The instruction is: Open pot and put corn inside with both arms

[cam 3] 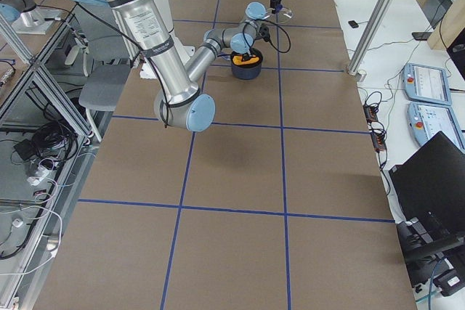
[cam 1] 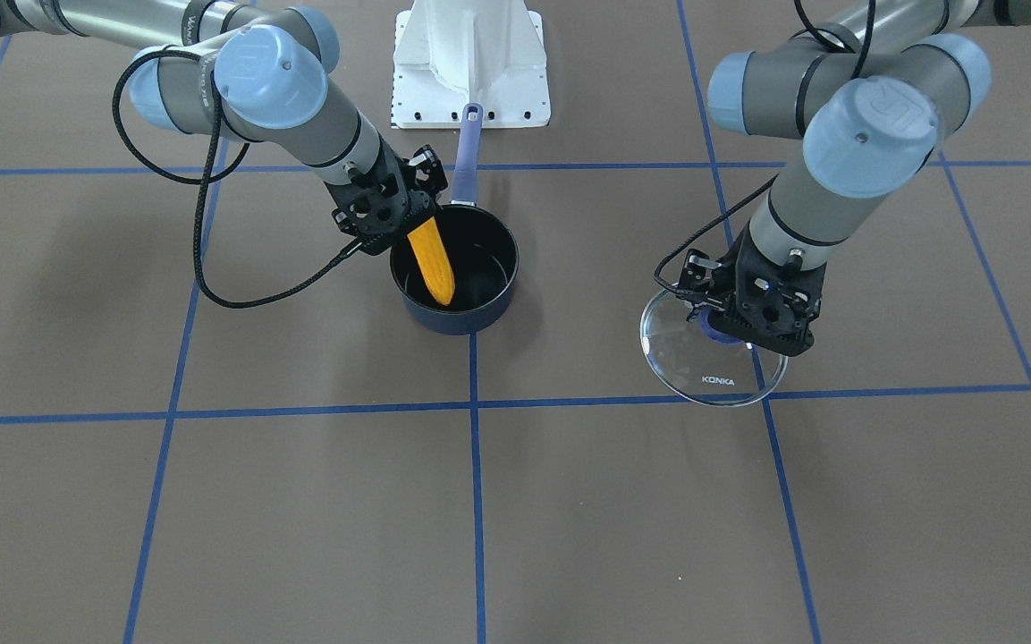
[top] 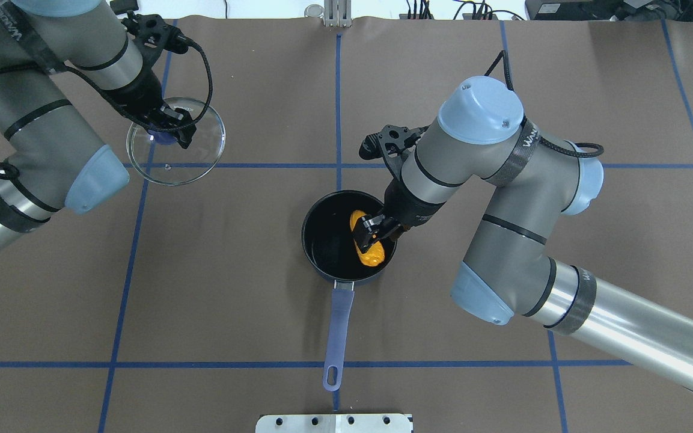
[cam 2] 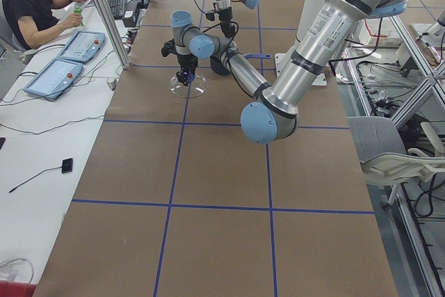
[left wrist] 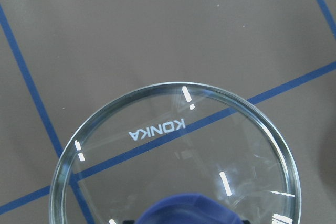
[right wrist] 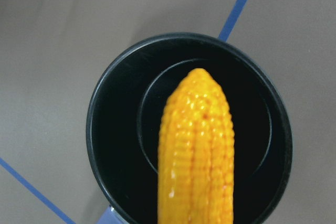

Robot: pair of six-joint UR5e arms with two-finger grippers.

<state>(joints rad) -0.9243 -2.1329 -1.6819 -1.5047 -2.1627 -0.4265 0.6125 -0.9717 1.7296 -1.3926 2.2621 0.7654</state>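
Far left, the left gripper (top: 166, 129) is clamped on the lid (top: 205, 153) by its knob (left wrist: 189, 211); a slack hold could let the glass tilt and slip. At centre the pot (top: 324, 240) stands open. The right gripper (top: 375, 231) is clamped on the corn (top: 371, 255), tip angled into the pot; released high, it may bounce out.

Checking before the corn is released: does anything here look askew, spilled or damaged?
Nothing stands out. The pot stands upright, no spill around it; the right gripper holds the corn tip-down over its opening. The left gripper holds the lid by its knob, aside, glass unbroken.
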